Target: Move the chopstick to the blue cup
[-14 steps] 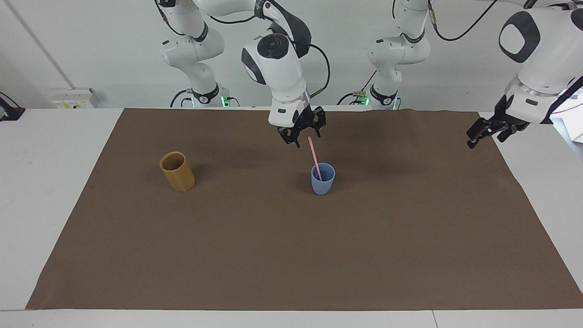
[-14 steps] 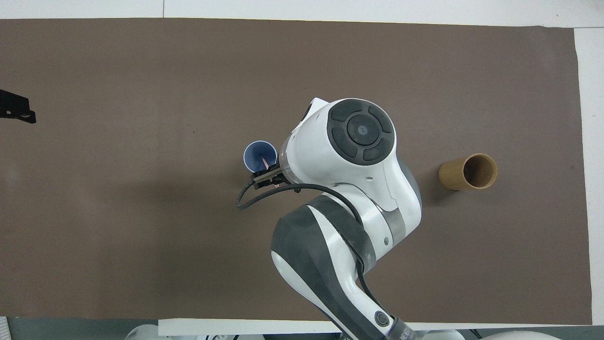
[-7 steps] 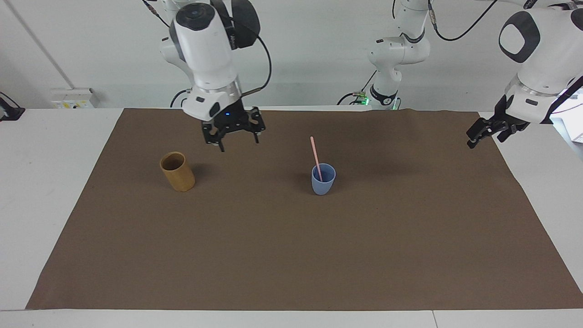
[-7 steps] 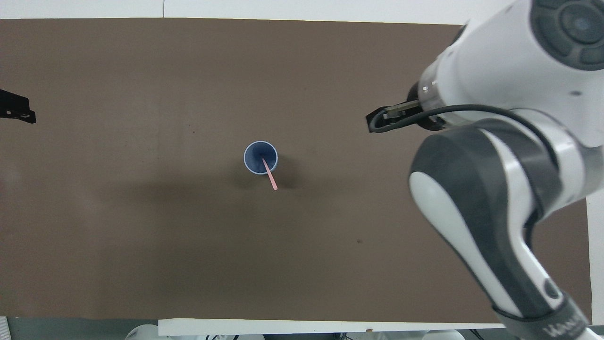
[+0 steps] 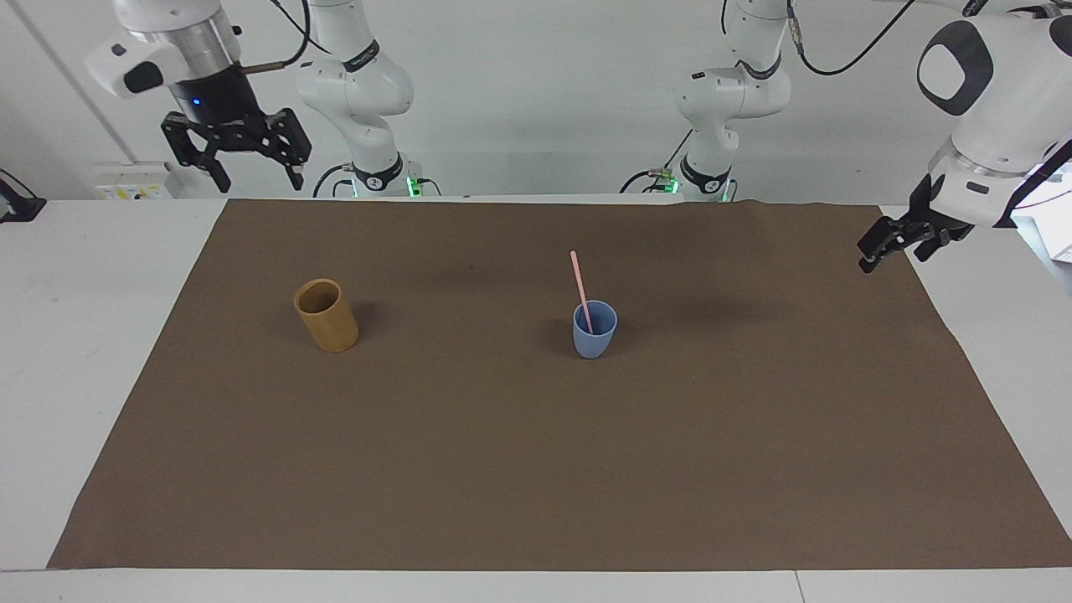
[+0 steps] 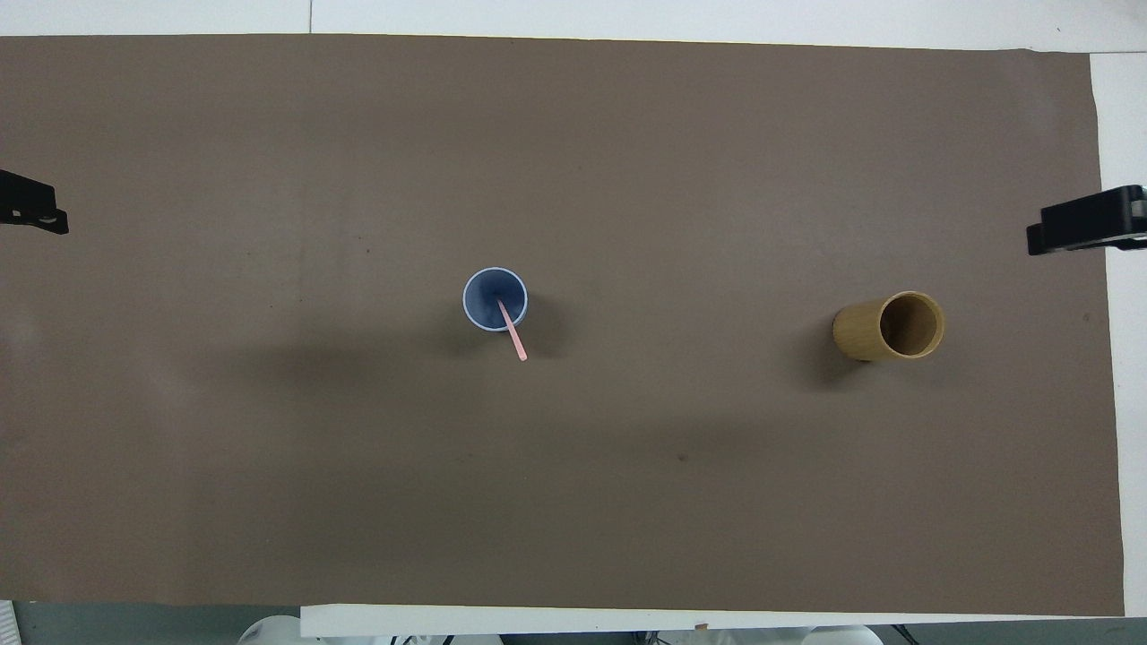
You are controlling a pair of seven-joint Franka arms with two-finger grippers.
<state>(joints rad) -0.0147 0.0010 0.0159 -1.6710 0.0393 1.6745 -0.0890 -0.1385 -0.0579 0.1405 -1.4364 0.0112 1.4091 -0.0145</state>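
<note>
Since a second ago the right gripper (image 5: 236, 155) has swung away from the blue cup (image 5: 595, 331) to hang high over the tabletop's corner at its own end, fingers apart, empty; the chopstick (image 5: 579, 289) stands in the cup mid-mat, leaning toward the robots, so the transfer looks done; the tan cup (image 5: 327, 316) sits well apart; the left gripper (image 5: 889, 243) waits over the mat's (image 5: 536, 469) edge, fingers apart; open room everywhere.

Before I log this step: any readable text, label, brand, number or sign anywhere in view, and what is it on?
None can be read.
Blue cup: plain, no print.
Chopstick: plain, no marking.
Tan cup: plain, no label.
Brown mat: no print.
Wall box near the right arm's end of the table: yellow stickers on it, too small to read.
</note>
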